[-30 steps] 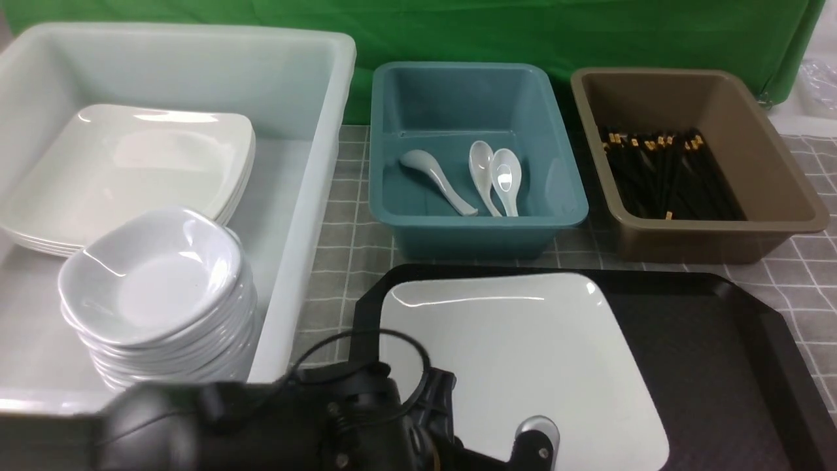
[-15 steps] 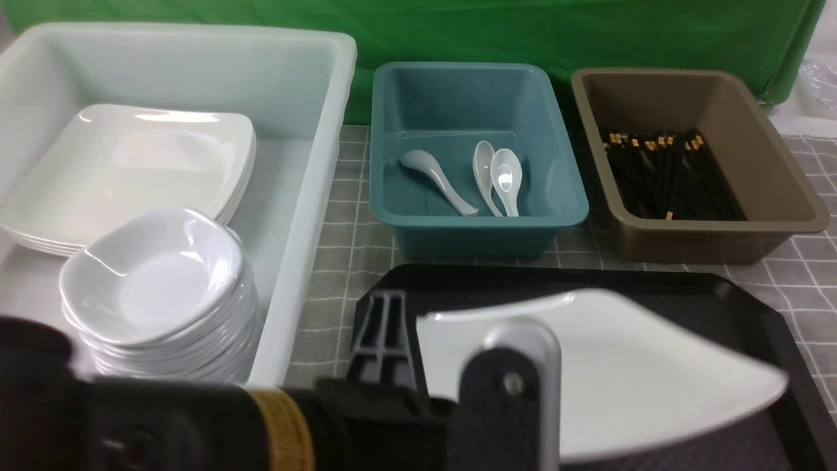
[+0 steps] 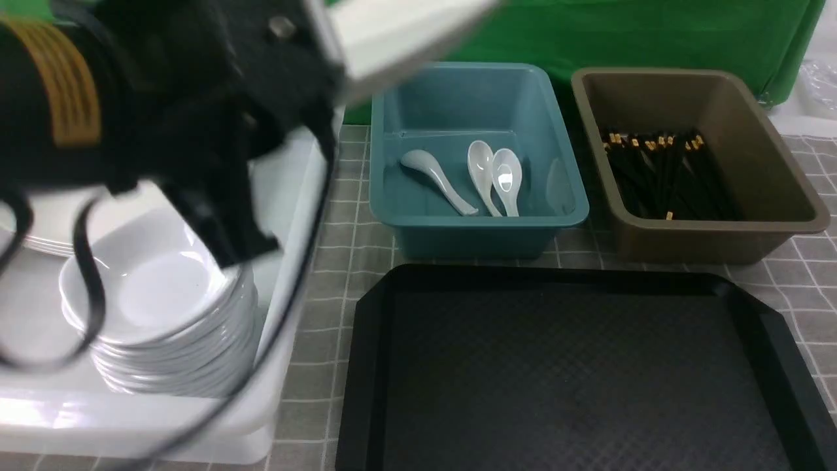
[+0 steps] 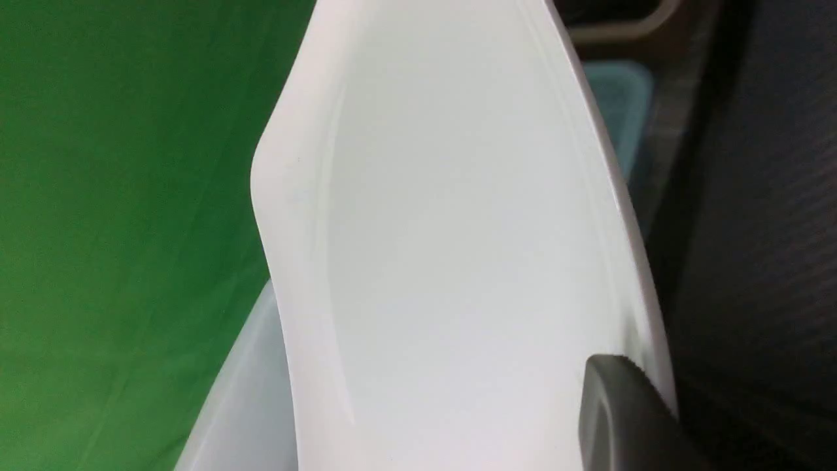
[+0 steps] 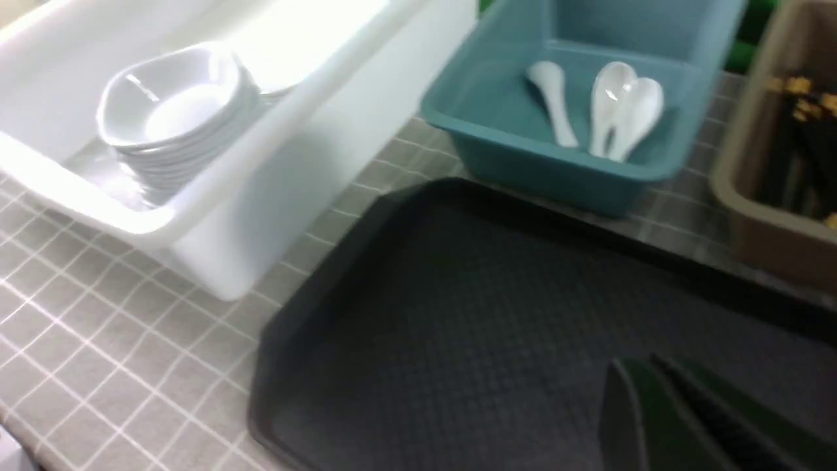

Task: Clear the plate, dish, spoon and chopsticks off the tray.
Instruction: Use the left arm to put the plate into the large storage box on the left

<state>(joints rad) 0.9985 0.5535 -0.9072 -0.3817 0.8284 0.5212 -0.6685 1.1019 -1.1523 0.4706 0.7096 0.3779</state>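
We are looking across a grey checked tabletop [image 3: 340, 216] from between the two arms. The large white tub [image 3: 163, 425] is sitting on our left. The black tray [image 3: 366, 366] is lying nearest us, its patterned floor bare.

The white square plate [image 3: 405, 26] is hanging high above the tub's far right corner. It is tilting so that we are seeing it almost edge-on, and it is reaching from the left tool [image 3: 324, 39] out toward the blue tub [image 3: 471, 232]. The brown tub [image 3: 706, 242] is standing at far right.

The left tool is clamping the plate by its rim, and the left wrist view is showing one dark finger [image 4: 618, 412] pressing there.

Inside the white tub, a stack of small bowls [image 3: 163, 307] is sitting at the near end. A pile of plates [image 3: 46, 239] is lying beyond it, mostly hidden behind the arm. Three spoons [image 3: 490, 173] are resting in the blue tub and the chopsticks [image 3: 667, 176] in the brown one.

The right tool [image 5: 637, 376] is hovering above the tray, fingers pressed together and gripping nothing.

We are judging that the pile lies below and left of the held plate. The left arm is the nearer one, so it is probably needing to carry the plate leftward and level it before lowering.
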